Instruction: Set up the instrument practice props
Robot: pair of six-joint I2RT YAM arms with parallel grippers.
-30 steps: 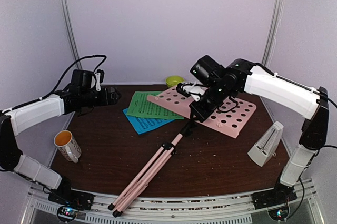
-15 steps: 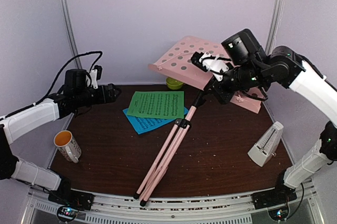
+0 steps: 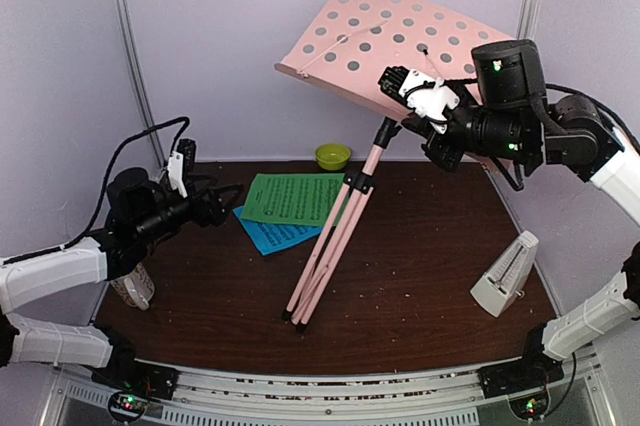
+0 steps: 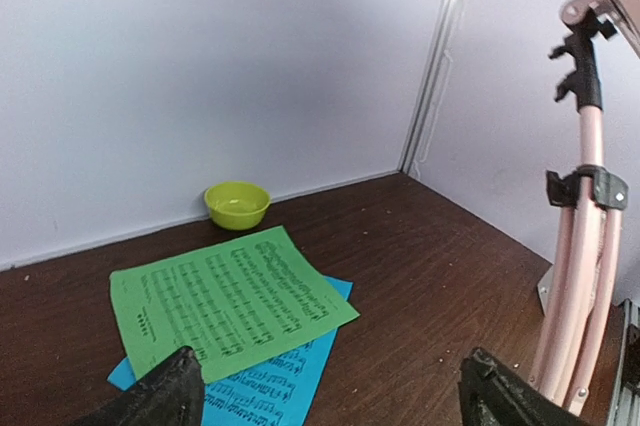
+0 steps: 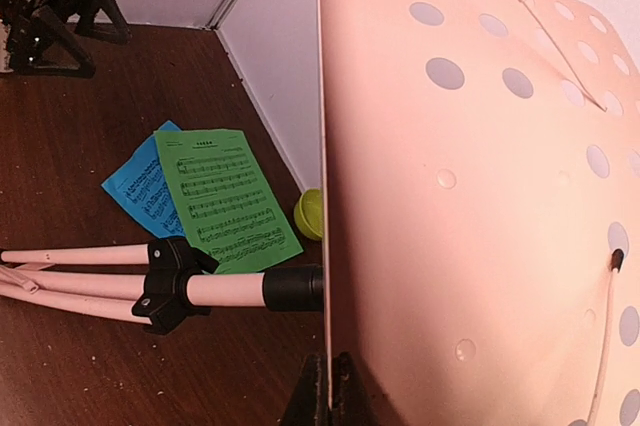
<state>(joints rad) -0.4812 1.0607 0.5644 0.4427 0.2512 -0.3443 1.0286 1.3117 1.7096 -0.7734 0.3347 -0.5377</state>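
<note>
Holding the music stand (image 3: 380, 36) tilted on folded legs, our right gripper (image 3: 405, 81) is clamped on its desk edge; released now, we judge it topples onto the green sheet (image 3: 295, 198) and blue sheet (image 3: 268, 236). Left gripper (image 3: 225, 201): wide apart, empty. Metronome (image 3: 505, 274): table's right, well apart. Bowl (image 3: 332, 155), by the back wall: looks empty.

Mug (image 3: 134, 288) mostly hidden behind left arm (image 3: 60, 264), blue sheet (image 3: 268, 237) largely under green sheet (image 3: 297, 198)
</note>
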